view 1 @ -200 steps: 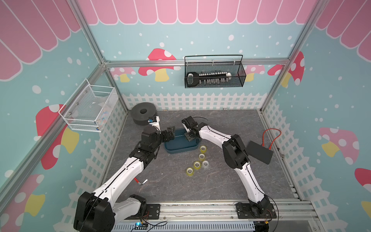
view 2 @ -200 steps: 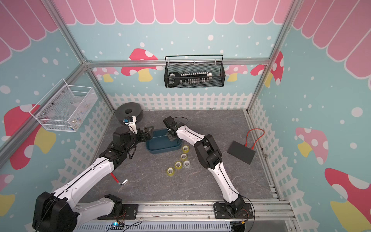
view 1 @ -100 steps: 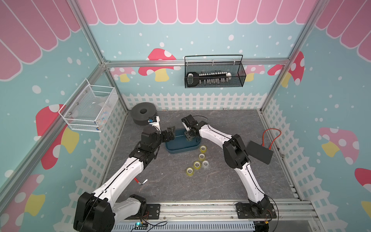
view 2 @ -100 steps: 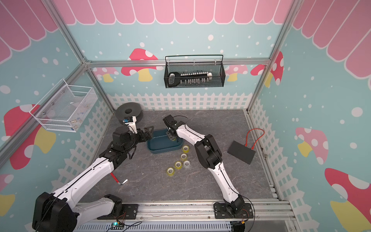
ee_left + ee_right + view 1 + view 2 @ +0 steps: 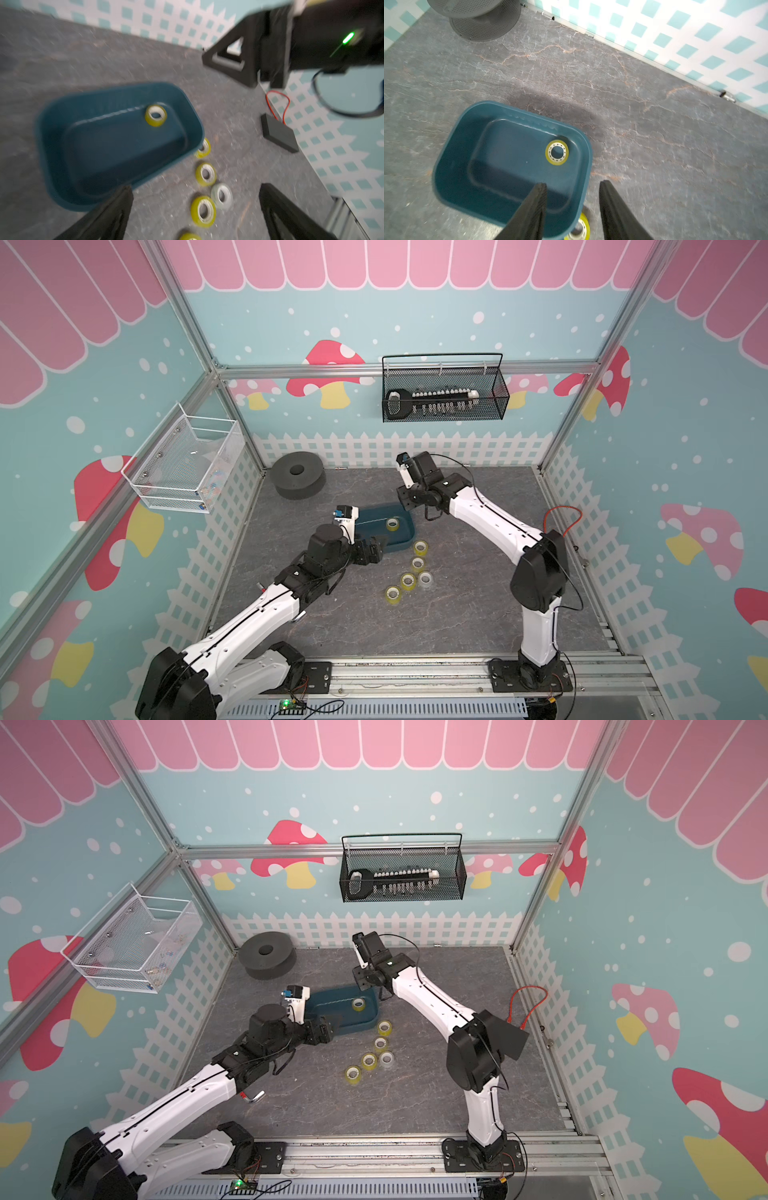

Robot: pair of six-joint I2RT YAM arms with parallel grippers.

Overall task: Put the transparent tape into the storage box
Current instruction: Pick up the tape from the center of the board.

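The storage box (image 5: 374,517), a shallow teal tub, sits mid-table. One yellowish transparent tape roll (image 5: 392,524) lies flat in its far right corner, also plain in the right wrist view (image 5: 557,152). Several more rolls lie on the table just right of and in front of the box, among them a yellowish one (image 5: 420,548) and a whitish clear one (image 5: 424,579). My right gripper (image 5: 573,184) hangs open and empty above the box's far right corner. At the box's near rim my left gripper (image 5: 195,187) is wide open, with the loose rolls (image 5: 203,211) below its gap.
A dark foam ring (image 5: 297,481) stands at the back left. A flat black box (image 5: 509,1038) with a red wire lies at the right. A black wire basket (image 5: 442,393) hangs on the back wall and a white mesh basket (image 5: 187,466) on the left wall.
My right gripper has risen out of the box toward the back and its jaws have spread. A tape roll now shows lying in the box. The left arm has moved to the box's near rim.
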